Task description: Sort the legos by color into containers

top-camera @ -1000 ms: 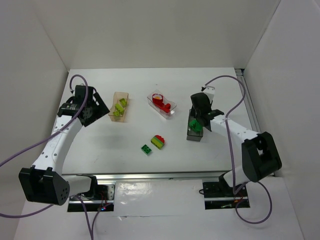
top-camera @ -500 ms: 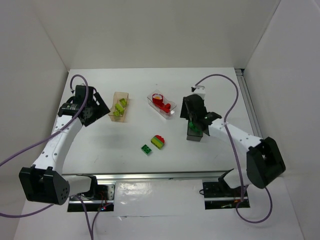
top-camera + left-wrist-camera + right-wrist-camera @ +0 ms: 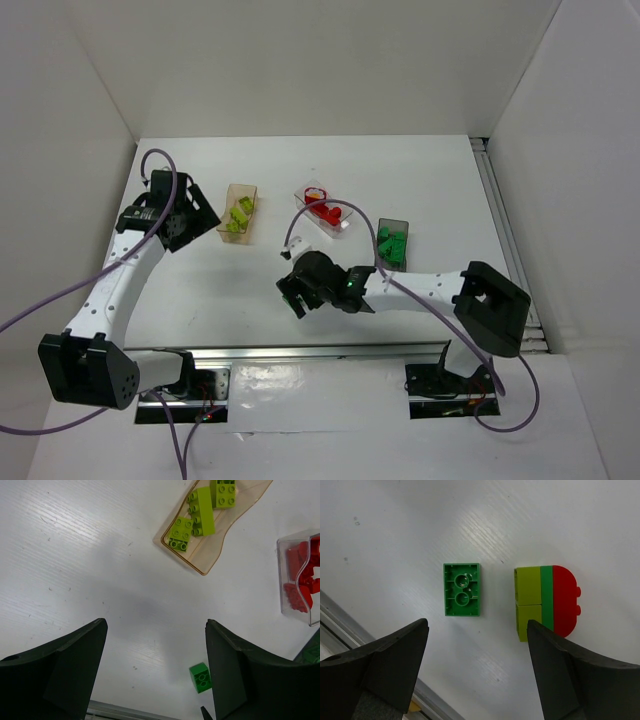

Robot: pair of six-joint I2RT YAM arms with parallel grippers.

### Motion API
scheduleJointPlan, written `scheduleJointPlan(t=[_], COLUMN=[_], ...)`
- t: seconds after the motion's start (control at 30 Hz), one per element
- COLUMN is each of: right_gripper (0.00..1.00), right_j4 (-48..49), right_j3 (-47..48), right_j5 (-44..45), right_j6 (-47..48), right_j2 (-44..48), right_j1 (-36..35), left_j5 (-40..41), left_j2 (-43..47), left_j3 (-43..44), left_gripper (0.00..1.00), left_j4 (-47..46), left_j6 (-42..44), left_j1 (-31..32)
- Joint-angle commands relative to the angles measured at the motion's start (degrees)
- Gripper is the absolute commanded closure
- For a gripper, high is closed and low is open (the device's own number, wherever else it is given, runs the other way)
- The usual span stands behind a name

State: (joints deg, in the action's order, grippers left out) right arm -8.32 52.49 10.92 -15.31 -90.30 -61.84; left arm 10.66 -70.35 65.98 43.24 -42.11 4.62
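Note:
My right gripper (image 3: 298, 292) is open and empty, low over the table's near middle. In the right wrist view it (image 3: 477, 680) hangs above an upside-down green lego (image 3: 462, 589) and a joined yellow-green, green and red piece (image 3: 547, 602). My left gripper (image 3: 195, 215) is open and empty left of the tan container (image 3: 242, 188), which holds yellow-green legos (image 3: 200, 511). The clear container (image 3: 345, 215) holds red legos (image 3: 322, 207). The dark grey container (image 3: 395, 222) holds green legos (image 3: 391, 243). The left wrist view shows the loose green lego (image 3: 201, 677).
White walls close in the table on the left, back and right. A metal rail (image 3: 300, 352) runs along the near edge, just beyond the loose legos. The right arm's link (image 3: 420, 285) lies low across the near right of the table.
My right gripper has swung from over the dark grey container left and nearer, to above the two loose legos, which it now hides from above. The left arm has not moved.

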Motion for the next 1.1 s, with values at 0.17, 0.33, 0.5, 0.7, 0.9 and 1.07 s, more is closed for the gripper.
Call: scheduleJointPlan(t=[0.17, 0.33, 0.5, 0.7, 0.9, 1.07], right_gripper=[0.23, 0.29, 0.36, 0.59, 0.6, 0.6], right_j4=[3.13, 3.66, 3.66, 2.87, 0.15, -5.04], right_j3=[4.55, 6.84, 9.73, 9.66, 5.53, 0.43], right_j5=[-1.95, -2.66, -1.34, 6.39, 18.51, 20.03], right_j6=[1.69, 2.22, 2.22, 0.37, -2.95, -10.08], right_j2=[-5.31, -9.8, -14.19, -8.34, 6.17, 12.86], right_j1=[-0.82, -1.44, -1.96, -2.49, 2.31, 16.38], left_j5=[-0.2, -0.2, 0.33, 0.33, -0.19, -1.33], left_j2=[-0.58, -0.58, -0.58, -0.58, -0.58, -0.58], left_j3=[0.82, 0.82, 0.82, 0.82, 0.82, 0.29], left_gripper=[0.13, 0.13, 0.13, 0.13, 0.13, 0.13], left_j4=[-0.88, -0.88, -0.88, -0.88, -0.88, -0.88], left_j6=[0.71, 1.23, 1.24, 1.24, 1.24, 1.24], left_j1=[-0.32, -0.32, -0.32, -0.32, -0.32, -0.32])
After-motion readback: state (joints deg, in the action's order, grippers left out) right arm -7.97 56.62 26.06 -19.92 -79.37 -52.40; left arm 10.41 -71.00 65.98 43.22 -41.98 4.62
